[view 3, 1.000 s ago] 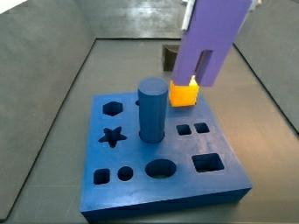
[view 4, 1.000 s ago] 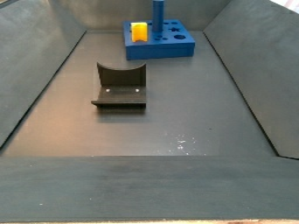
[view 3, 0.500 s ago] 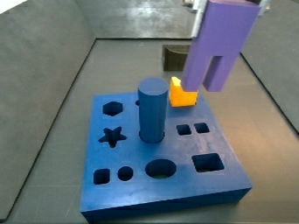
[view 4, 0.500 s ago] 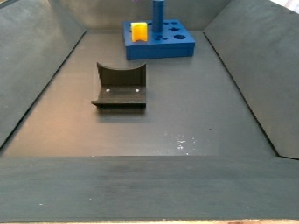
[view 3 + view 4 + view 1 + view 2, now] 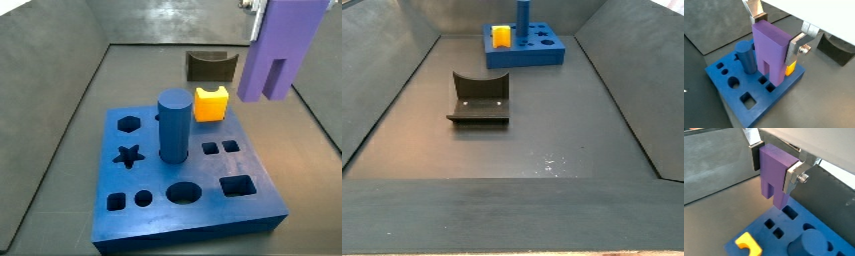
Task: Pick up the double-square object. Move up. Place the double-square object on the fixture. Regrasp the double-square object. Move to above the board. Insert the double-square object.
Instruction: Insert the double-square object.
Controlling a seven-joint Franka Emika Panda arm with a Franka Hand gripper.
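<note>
Two prongs point down from the double-square object (image 5: 771, 49), and I read that as a sign that most of the task is done: the piece is off the floor, held upright, and up in the air near the board (image 5: 734, 97), so I judge the pick-up, the fixture stop and the regrasp to be finished. My gripper (image 5: 777, 31) is closed on the purple block, one silver finger (image 5: 755, 11) against one narrow side edge and the opposite one (image 5: 799, 45) against the other, with the jaws as far apart as the block is wide. In a side view the object (image 5: 283, 48) hangs above and off to the side of the board (image 5: 187, 210), beyond the edge where the yellow cube (image 5: 210, 103) sits, not over the pair of small square holes (image 5: 221, 147). In a wrist view the prongs (image 5: 775, 193) sit clear of the blue surface (image 5: 774, 235) with the small holes (image 5: 777, 227) below and a little off from them. The fixture (image 5: 478, 100) stands bare on the floor, well apart from the board. What I think is left: bring the prongs over the two small squares, check the alignment, then lower and insert. The blue cylinder (image 5: 175, 125) stands in its hole nearby, so I would watch clearance there.
</note>
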